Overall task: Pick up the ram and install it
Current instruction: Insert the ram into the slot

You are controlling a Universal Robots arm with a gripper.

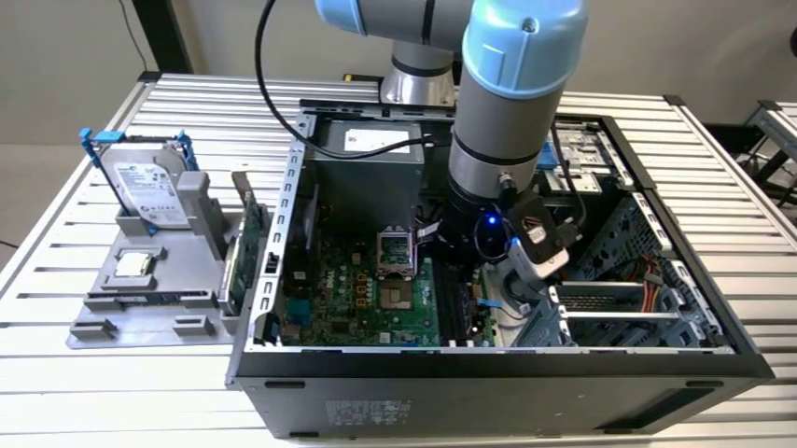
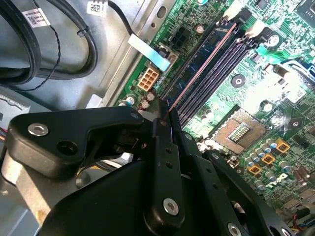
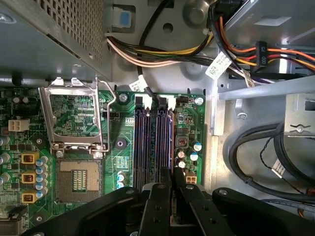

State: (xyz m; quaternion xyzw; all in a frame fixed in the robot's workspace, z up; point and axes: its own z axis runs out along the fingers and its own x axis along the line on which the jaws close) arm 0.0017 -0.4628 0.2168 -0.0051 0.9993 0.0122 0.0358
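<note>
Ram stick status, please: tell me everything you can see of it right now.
The ram is a long, very thin, dark blue-green board. It is seen nearly edge-on, and its top edge shows as a pale line. It stands upright, lined up along the outermost of the black memory slots on the green motherboard. The fingers of the gripper close on its near end. Whether it is fully seated cannot be told.

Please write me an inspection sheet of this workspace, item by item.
Surface: slatted metal table, holding an open computer case.
Job's things: ram stands on edge at the outer side of the memory slots; seating cannot be told.
Clutter: hard drive on a grey fixture, green card beside the case.
Gripper: gripper shut on the ram's near end.
Cables: black cables and coloured wires inside the case.
Surroundings: second table at the exterior view's right.
</note>
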